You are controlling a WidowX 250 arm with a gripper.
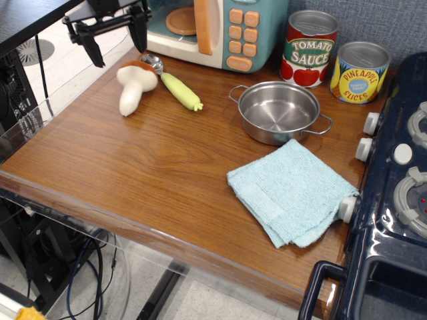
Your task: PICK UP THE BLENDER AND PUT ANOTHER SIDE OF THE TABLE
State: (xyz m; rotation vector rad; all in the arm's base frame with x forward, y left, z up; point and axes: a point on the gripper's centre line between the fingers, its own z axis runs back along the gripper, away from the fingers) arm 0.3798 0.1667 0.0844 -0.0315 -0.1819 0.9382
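Note:
The blender, a toy mushroom (135,87) with a brown cap and white stem, lies on its side on the brown wood-grain table (153,173) at the far left, its cap touching the spoon. My gripper (115,39) hangs above and behind it, raised off the table, with its two black fingers spread wide and nothing between them.
A spoon with a yellow-green handle (175,85) lies right of the mushroom. A toy microwave (213,30) stands behind. A steel pot (279,111), two cans (309,47), a light blue cloth (290,190) and a dark blue toy stove (393,193) are on the right.

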